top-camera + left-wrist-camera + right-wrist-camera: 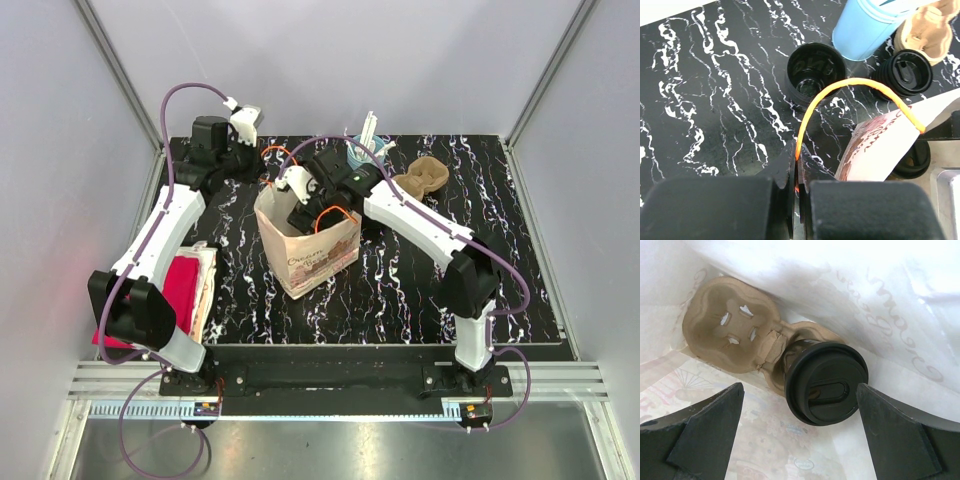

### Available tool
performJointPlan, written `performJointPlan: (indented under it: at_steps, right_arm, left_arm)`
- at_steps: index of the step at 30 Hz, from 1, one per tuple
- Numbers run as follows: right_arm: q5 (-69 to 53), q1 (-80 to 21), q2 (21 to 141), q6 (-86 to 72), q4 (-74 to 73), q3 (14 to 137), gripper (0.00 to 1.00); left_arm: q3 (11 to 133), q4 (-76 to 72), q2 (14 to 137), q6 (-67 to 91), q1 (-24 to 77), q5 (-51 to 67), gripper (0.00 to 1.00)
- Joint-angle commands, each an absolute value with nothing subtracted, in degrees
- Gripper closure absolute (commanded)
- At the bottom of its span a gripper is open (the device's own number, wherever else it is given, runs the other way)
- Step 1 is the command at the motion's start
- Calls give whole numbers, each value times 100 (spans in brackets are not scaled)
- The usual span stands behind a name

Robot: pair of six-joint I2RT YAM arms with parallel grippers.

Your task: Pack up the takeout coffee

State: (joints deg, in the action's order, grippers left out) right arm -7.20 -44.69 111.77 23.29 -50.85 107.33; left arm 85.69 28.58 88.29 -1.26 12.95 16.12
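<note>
Takeout coffee (826,385) sits inside the paper bag (900,300), its black lid facing up. It is seated in one pocket of a brown pulp carrier (725,325) that lies on the bag's floor. The carrier's other pocket is empty.

The right pincer (800,387) reaches down into the bag with its jaws spread as wide as they go, one finger on each side of the cup, and it has hold of nothing. One finger stands apart from the cup. The other is just beside the lid's rim, and whether they touch cannot be told.

The left pincer (796,167) is closed tight on the bag's orange handle (850,85), which arches up from between its fingers to the bag's edge.

The overhead view shows the bag standing upright near the middle of the black marbled desk (400,290), with the right arm dipping into its mouth and the left arm at its far corner. It does not show the bag's contents; the right wrist view does.

The left wrist view alone shows the things behind the bag clearly: a lidless black cup (815,75), a second lidded black cup (905,72) and a light-blue cup (867,25), near one another, with a spare pulp carrier (930,27) beside them.
</note>
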Motion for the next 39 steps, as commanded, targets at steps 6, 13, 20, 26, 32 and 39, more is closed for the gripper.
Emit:
performJointPlan:
  at_steps: [6, 13, 20, 26, 32, 39]
  right_arm:
    - [-826, -4500, 10565, 2206, -4992, 10828, 0]
    - [-975, -4500, 10310, 2188, -5010, 10793, 0]
    - [-1063, -4500, 9845, 2259, -5045, 10846, 0]
    - [-1099, -4500, 9283, 2329, -4975, 10776, 0]
    - [-467, -4500, 8684, 2452, -4676, 10591, 4]
    - [903, -4369, 8280, 2531, -4175, 10424, 9]
  left_arm:
    - [8464, 2479, 8499, -334, 1336, 2136, 100]
    - [8429, 2452, 8446, -509, 1433, 2285, 100]
    - [8385, 2470, 8394, -685, 1520, 2364, 100]
    - [8367, 2496, 8358, -756, 1538, 2487, 100]
    - [8367, 2505, 8341, -879, 1617, 2610, 100]
    - [8385, 2505, 8323, -931, 1661, 2663, 100]
